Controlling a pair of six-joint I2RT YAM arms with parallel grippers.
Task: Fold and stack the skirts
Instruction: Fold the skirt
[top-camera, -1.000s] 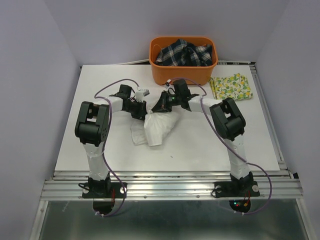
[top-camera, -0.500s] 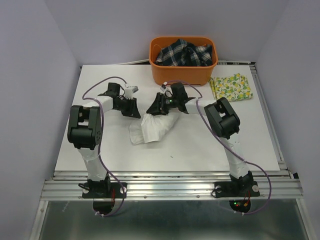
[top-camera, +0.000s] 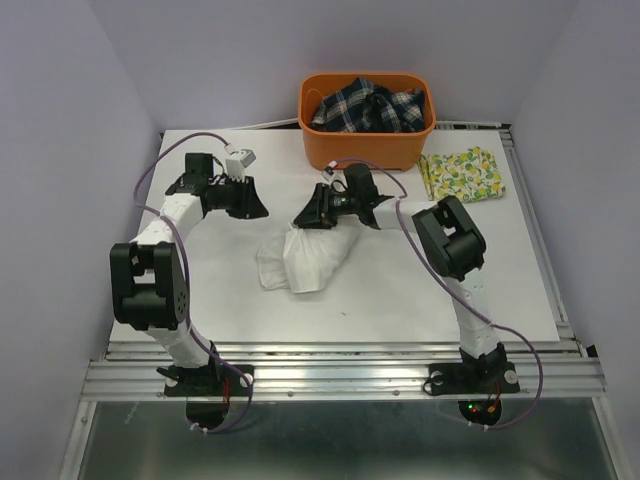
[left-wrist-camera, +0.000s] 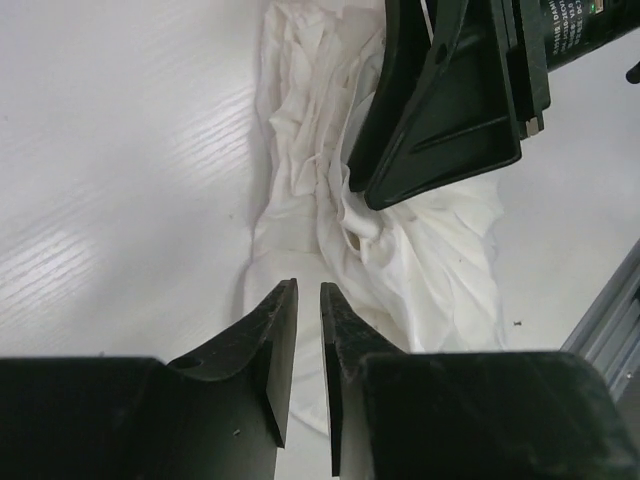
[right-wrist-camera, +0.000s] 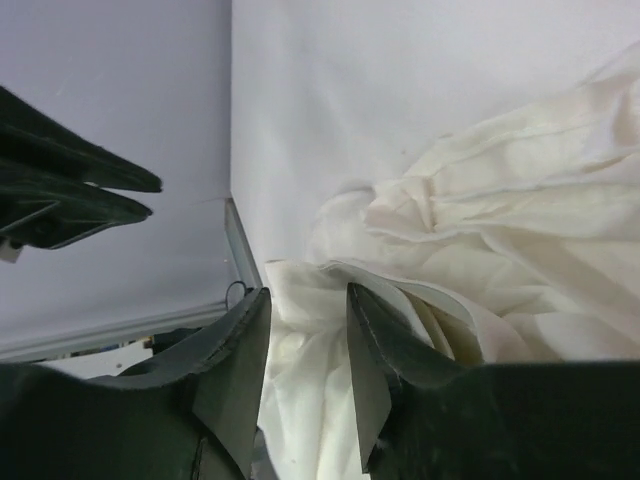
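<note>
Beneath the right fingers (right-wrist-camera: 236, 365) (parted) lies white skirt (top-camera: 305, 258).

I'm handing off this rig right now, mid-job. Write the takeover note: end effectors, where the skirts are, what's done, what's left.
Left end effector: jaws slightly apart, empty, off to the left of the white skirt, not touching it.
Right end effector: open, low over the white skirt's far edge; no cloth visibly pinched.
White skirt: crumpled bundle mid-table. Lemon-print skirt: folded flat at the far right, beside the orange basket, which holds a plaid cloth.
Done: lemon-print skirt folded.
Left: finish folding the white skirt, then stack the two skirts.
</note>
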